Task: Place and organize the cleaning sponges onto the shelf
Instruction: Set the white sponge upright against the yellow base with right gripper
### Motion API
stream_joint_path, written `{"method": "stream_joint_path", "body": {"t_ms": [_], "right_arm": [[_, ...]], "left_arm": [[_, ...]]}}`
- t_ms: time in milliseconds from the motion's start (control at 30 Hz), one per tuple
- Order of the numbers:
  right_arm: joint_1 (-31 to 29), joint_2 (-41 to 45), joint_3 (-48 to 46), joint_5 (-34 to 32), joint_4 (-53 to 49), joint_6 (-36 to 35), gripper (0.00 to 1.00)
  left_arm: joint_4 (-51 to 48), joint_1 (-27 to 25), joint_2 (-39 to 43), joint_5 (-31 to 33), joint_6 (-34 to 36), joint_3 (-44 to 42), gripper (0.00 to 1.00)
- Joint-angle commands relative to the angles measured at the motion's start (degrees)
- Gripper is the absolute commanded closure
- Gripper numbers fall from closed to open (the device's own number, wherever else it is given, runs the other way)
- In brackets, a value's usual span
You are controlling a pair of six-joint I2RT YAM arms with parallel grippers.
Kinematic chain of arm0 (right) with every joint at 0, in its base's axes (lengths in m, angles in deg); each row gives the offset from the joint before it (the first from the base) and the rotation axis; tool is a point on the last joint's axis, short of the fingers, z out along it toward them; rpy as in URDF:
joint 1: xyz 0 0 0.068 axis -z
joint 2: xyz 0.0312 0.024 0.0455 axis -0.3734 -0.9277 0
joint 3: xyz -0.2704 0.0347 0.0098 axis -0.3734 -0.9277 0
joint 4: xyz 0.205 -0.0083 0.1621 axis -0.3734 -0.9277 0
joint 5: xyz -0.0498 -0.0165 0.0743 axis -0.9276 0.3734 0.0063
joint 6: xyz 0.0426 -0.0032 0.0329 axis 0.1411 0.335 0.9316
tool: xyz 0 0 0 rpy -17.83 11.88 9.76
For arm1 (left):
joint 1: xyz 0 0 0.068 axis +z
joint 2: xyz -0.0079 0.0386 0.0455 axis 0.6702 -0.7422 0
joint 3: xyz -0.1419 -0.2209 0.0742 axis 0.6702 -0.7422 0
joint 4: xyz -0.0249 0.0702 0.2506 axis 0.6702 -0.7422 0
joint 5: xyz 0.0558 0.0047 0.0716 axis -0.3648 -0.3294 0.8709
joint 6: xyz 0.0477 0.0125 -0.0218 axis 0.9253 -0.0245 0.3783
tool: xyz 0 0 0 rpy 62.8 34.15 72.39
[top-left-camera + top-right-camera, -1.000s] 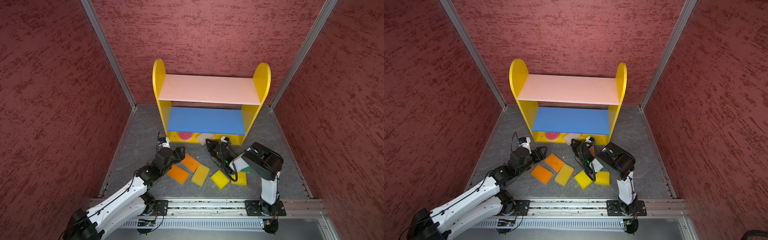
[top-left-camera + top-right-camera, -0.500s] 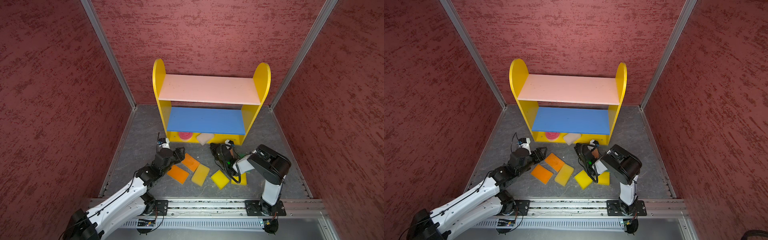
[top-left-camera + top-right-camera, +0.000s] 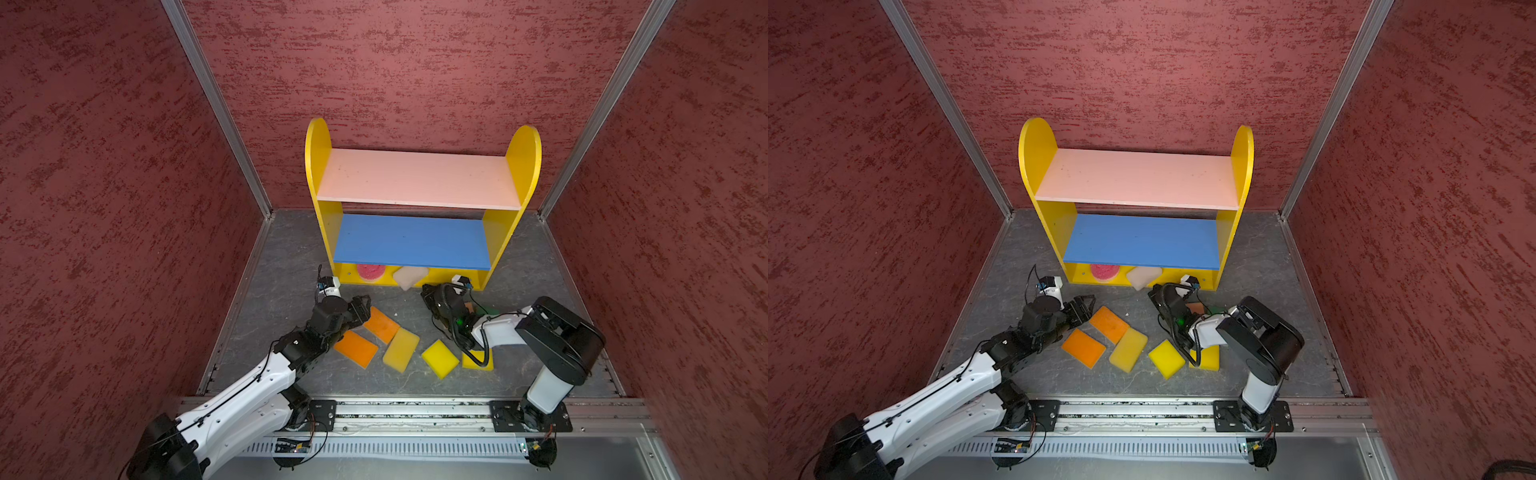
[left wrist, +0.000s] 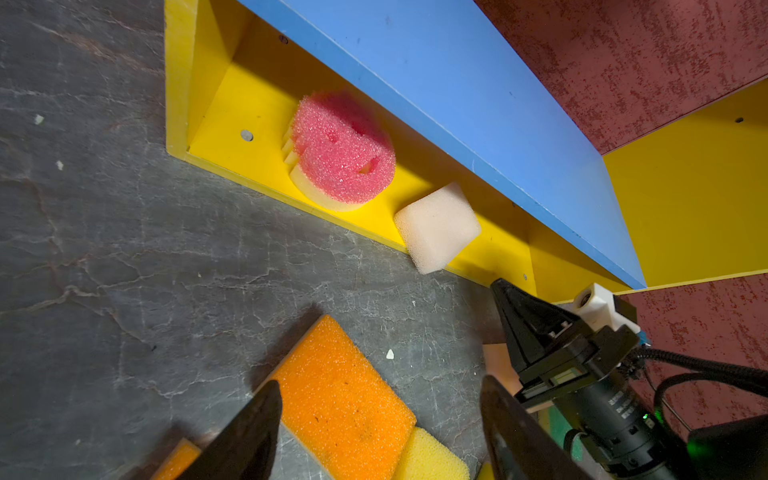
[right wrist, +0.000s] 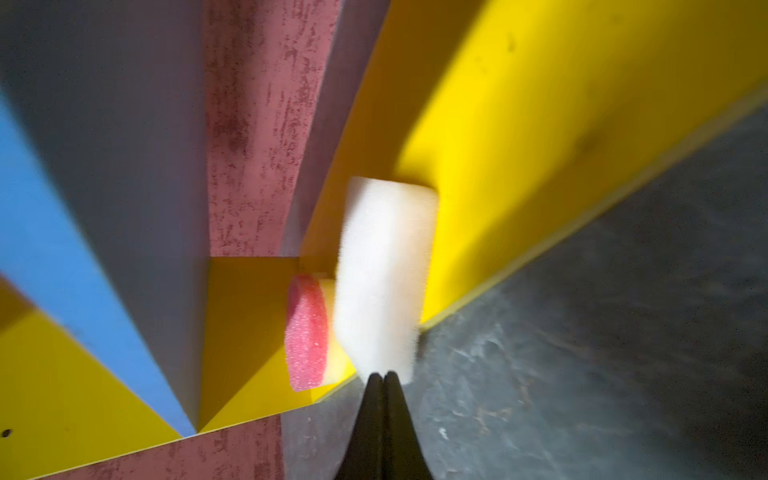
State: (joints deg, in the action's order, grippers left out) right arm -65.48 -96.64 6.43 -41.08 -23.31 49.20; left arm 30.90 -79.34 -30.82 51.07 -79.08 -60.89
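The shelf [image 3: 415,245] stands at the back in both top views. A round red-pink sponge [image 4: 343,149] and an off-white sponge [image 4: 436,226] lie on its yellow base, and the off-white one overhangs the front edge. Two orange sponges [image 3: 381,324] [image 3: 356,348] and three yellow ones [image 3: 401,349] [image 3: 440,358] [image 3: 478,359] lie on the floor. My left gripper [image 4: 379,382] is open over the farther orange sponge. My right gripper [image 5: 383,374] is shut and empty, its tip close to the off-white sponge [image 5: 384,270]. A peach sponge [image 3: 1196,308] and a green one [image 3: 1214,309] peek out beneath the right arm.
Red textured walls close in the grey floor [image 3: 291,266] on three sides. The pink board [image 3: 415,178] and the blue board [image 3: 411,241] carry nothing. A metal rail [image 3: 415,409] with both arm bases runs along the front edge.
The right arm's elbow has swung out to the right and its shut gripper drew back slightly from the off-white sponge. The left gripper stayed in place.
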Motion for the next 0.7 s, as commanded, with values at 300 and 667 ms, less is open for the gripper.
{"method": "stream_joint_path", "body": {"t_ms": [300,667], "right_arm": [[-0.24,-12.78,3.56,-1.01,7.74,6.39,1.0],[-0.21,-16.2,6.15,-3.16,8.39,6.22,1.0]], "left_arm": [[1.28,0.01,-1.8,-1.19,1.01,0.61,0.29],[4.06,-0.08,-5.06,-1.41,2.16,-0.47,0.53]]}}
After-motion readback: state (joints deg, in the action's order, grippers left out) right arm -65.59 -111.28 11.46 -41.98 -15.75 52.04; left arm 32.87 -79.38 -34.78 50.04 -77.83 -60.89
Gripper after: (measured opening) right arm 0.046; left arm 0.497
